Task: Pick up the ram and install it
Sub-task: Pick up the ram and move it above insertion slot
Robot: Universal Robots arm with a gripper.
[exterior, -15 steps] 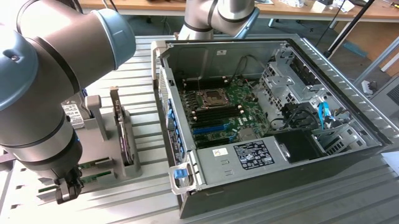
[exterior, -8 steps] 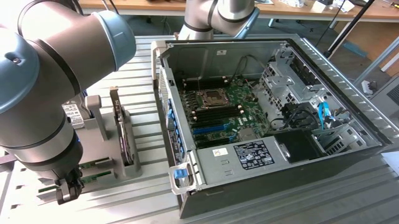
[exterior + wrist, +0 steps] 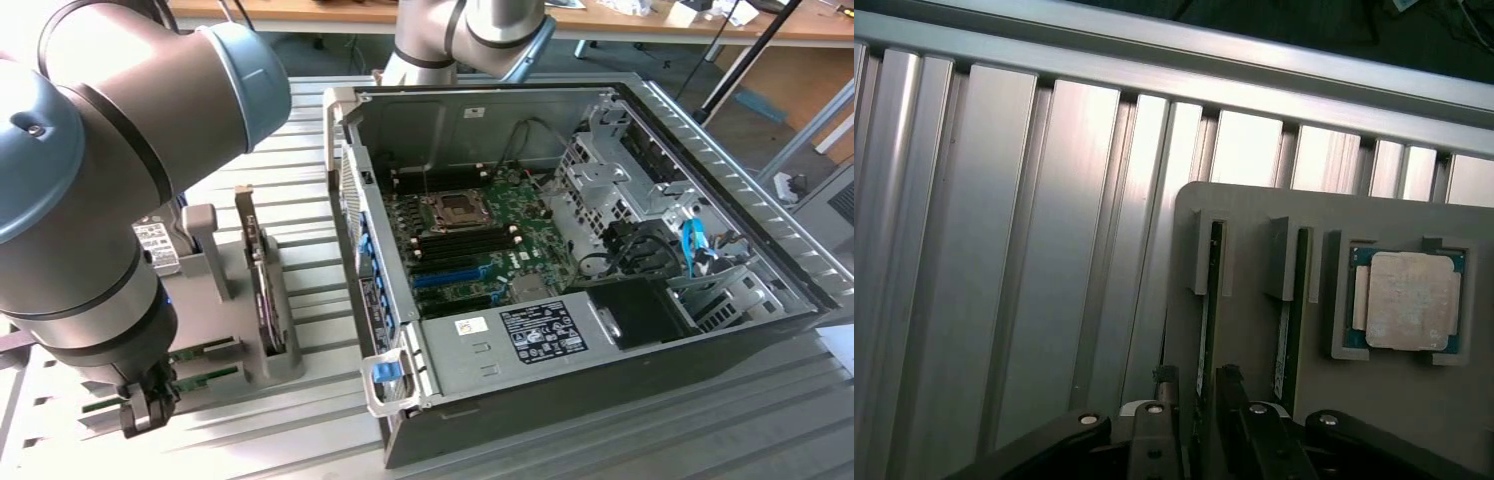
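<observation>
Low at seven o'clock in the exterior view: the gripper (image 3: 144,405), fingers (image 3: 1166,405) spread astride the ram (image 3: 1203,320), slim gaps either side. Stands on edge in a slot of the grey holder (image 3: 1254,215), second ram (image 3: 1286,320) just beside, processor chip (image 3: 1407,300) beyond. Ribbed table (image 3: 1004,250) past the holder's edge. Open computer case (image 3: 694,130) at three o'clock; white label (image 3: 543,335) inside, print unreadable.

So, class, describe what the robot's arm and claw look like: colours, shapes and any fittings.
The arm is made of thick, round, silver-grey tubes joined by bulky rounded joints with pale blue-grey caps. The claw is black. It has two slim fingers carried on hinged black links, which are fastened with small silver pins.
</observation>
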